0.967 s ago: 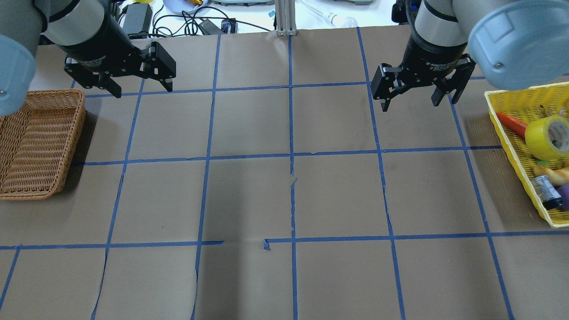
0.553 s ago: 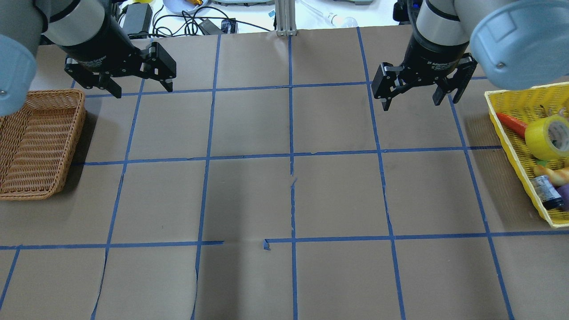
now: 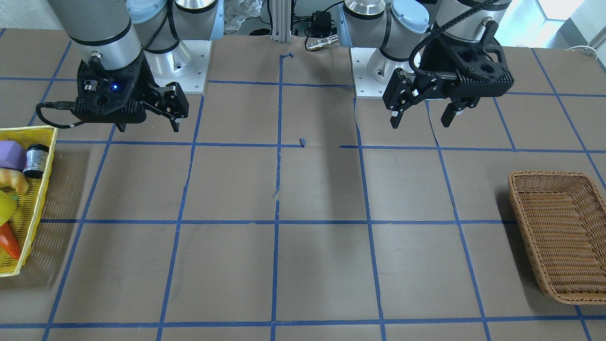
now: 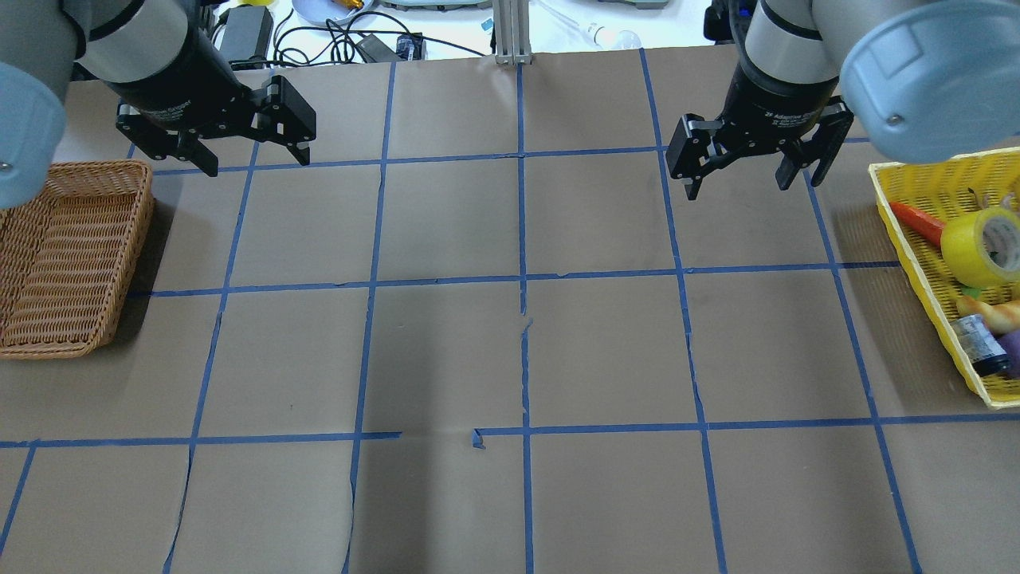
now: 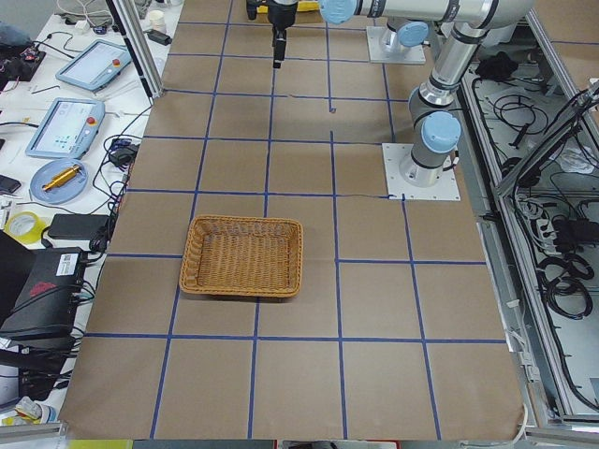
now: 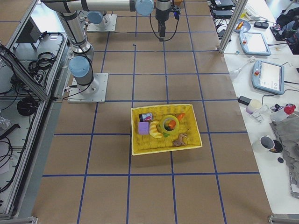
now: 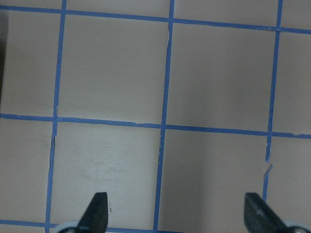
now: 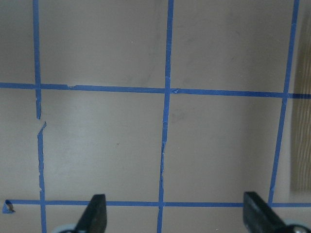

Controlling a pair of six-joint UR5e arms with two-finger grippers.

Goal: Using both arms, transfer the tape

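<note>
The yellow tape roll [image 4: 980, 247] lies in the yellow mesh basket [image 4: 908, 239] at the table's right edge, among other items. It also shows in the exterior right view [image 6: 167, 123], and only a yellow edge of it shows in the front view [image 3: 5, 206]. My right gripper [image 4: 738, 189] hangs open and empty above the table, to the left of that basket and further back. My left gripper [image 4: 257, 164] hangs open and empty at the far left. Both wrist views show only brown paper and blue grid lines between the open fingers [image 7: 97, 206] [image 8: 97, 206].
A brown wicker basket [image 4: 64, 255] sits at the table's left edge, below my left gripper. The yellow basket also holds an orange carrot-like item [image 4: 916, 223], a small bottle [image 4: 978, 343] and a purple block [image 3: 12, 154]. Cables and devices lie beyond the far edge.
My right gripper has not moved, still open. My left gripper has not moved.
</note>
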